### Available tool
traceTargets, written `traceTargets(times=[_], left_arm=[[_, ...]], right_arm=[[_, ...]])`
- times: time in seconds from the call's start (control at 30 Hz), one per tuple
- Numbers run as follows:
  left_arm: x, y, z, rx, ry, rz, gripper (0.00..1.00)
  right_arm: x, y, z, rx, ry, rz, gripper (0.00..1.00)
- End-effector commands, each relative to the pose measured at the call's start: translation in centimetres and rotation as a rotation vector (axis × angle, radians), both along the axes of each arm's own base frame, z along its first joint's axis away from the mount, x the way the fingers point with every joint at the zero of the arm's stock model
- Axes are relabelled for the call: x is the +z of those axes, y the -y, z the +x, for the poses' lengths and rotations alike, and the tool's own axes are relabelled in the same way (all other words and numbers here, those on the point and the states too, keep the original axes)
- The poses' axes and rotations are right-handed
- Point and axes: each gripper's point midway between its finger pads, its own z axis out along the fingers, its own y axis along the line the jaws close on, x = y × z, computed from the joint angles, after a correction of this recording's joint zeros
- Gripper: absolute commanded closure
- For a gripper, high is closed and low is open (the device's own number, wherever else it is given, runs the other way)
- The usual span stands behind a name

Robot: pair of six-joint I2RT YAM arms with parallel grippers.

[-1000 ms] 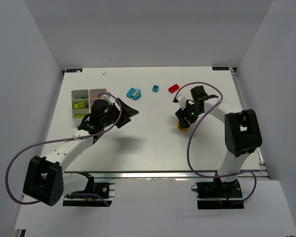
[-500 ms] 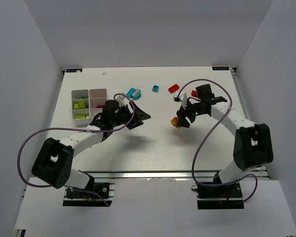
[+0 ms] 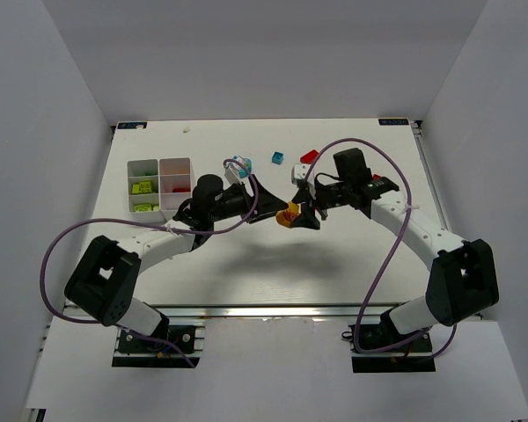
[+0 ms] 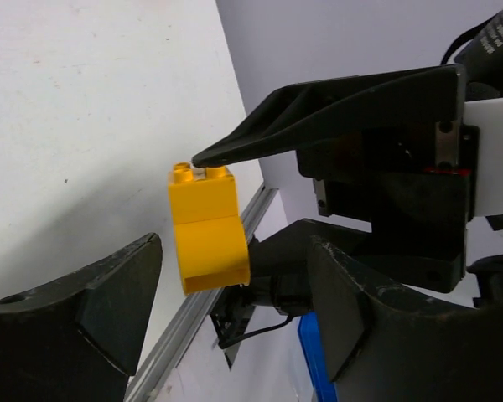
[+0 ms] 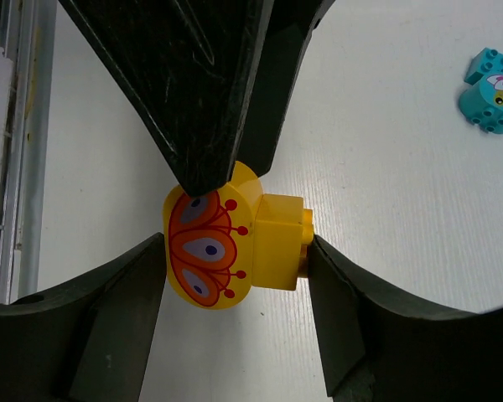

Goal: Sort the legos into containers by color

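While both arms are meeting over mid-table, your right claw is pinching the yellow brick end to end. One finger is pressing on the stud end and the other on the rounded end. You are holding the brick lifted off the table.

Your left claw is standing spread, with its fingers straddling the brick. In the left wrist view a gap is showing on each side. In the right wrist view one left fingertip is overlapping the brick's upper edge, and you cannot tell whether it is touching.

Print: the brick's curved face is carrying an orange-red wing pattern with purple eye spots.

Loose pieces:
- A cyan brick with a printed face is lying just behind your left claw. It is also showing at the top right of the right wrist view.
- A small cyan brick and a red brick are lying farther back, apart from each other.

The tray is sitting at the far left, well apart from the yellow brick. Lime bricks are lying in its left column. A red piece is lying in its right column.
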Motion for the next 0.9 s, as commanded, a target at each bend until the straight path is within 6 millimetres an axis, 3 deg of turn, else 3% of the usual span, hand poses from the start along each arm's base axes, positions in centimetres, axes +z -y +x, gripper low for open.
traceTargets(times=[0.0,0.43,0.57,0.63,0.77,0.83,0.87], left_arm=[[2.5,0.5,-1.1,-0.051,0.057,-0.067,0.22],[0.9,0.9,-1.3,-0.081,0.007,-0.023,0.33],[0.9,1.2,-1.1,-0.09,0.005,-0.024,0.45],[0.8,1.2,-1.0,-0.091,0.005,-0.018,0.49],[0.7,1.2,-0.8,-0.085,0.013,0.003,0.59],[0.8,1.1,-0.6,-0.08,0.038,0.017,0.7],[0.8,1.0,-0.6,-0.076,0.038,0.03,0.74]], right_arm=[[2.9,-1.3,0.7,0.017,0.062,0.072,0.78],[4.8,-2.0,1.5,-0.028,0.084,0.114,0.76],[4.9,-2.3,1.2,-0.027,0.089,0.115,0.73],[4.9,-2.4,1.1,-0.026,0.09,0.113,0.68],[4.7,-2.6,0.9,-0.028,0.101,0.1,0.47],[4.5,-2.5,0.9,-0.028,0.114,0.09,0.11],[4.4,-2.4,0.9,-0.029,0.125,0.084,0.11]])
